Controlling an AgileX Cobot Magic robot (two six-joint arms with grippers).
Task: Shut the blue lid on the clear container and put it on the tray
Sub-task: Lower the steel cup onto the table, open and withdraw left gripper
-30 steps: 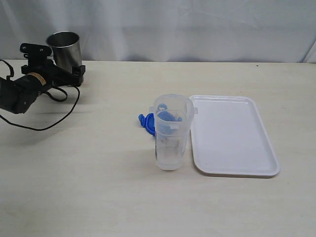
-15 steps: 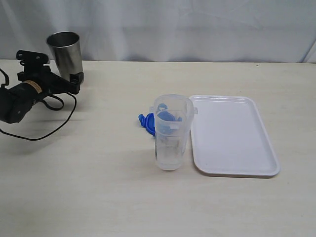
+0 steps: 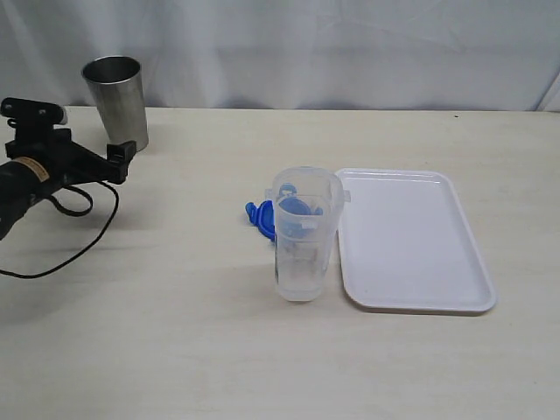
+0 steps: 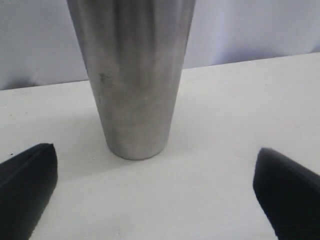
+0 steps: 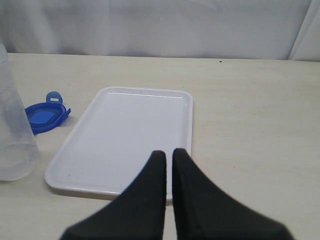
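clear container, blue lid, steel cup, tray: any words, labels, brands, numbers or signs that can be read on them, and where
Nothing can be read in any view.
clear container: faint marks on its wall, too blurred to read.
blue lid: too small to show any readable label.
steel cup: no print on the side shown, only a small dark speck.
tray: plain white, no print.

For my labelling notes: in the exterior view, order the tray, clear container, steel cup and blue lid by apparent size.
1. tray
2. clear container
3. steel cup, farther back, so these two are unsure
4. blue lid, partly hidden
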